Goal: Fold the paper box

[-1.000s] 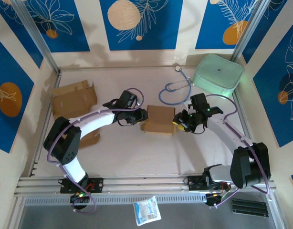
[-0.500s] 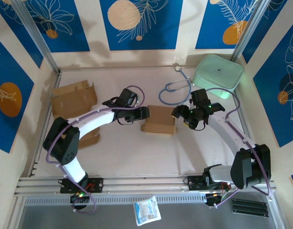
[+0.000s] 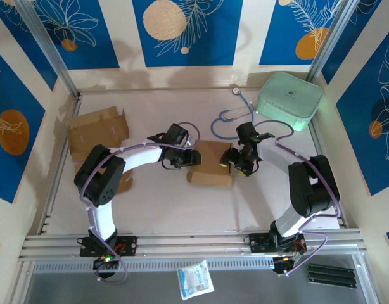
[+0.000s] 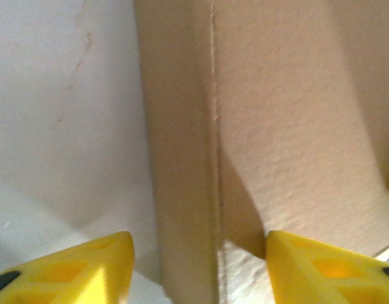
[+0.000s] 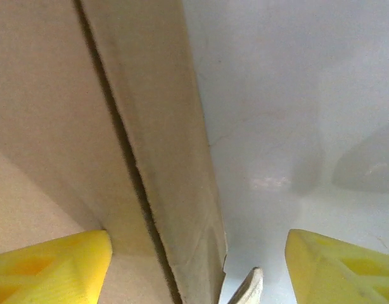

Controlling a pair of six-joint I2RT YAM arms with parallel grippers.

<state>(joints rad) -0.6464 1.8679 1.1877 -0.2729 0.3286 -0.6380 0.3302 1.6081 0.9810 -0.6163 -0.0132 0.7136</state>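
We see our left gripper's [image 4: 197,271] yellow fingertips [image 4: 80,269] standing apart astride the creased edge of the brown paper box [image 4: 289,126], white table [image 4: 61,126] at left.

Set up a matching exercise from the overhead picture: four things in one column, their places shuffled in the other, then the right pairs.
Things
1. paper box
2. stethoscope
3. green case
4. white packet

Places
A. far right corner of the table
B. off the table, beyond its near edge
C. middle of the table
D. far side of the table, just left of the green case

Pairs: 1-C, 2-D, 3-A, 4-B
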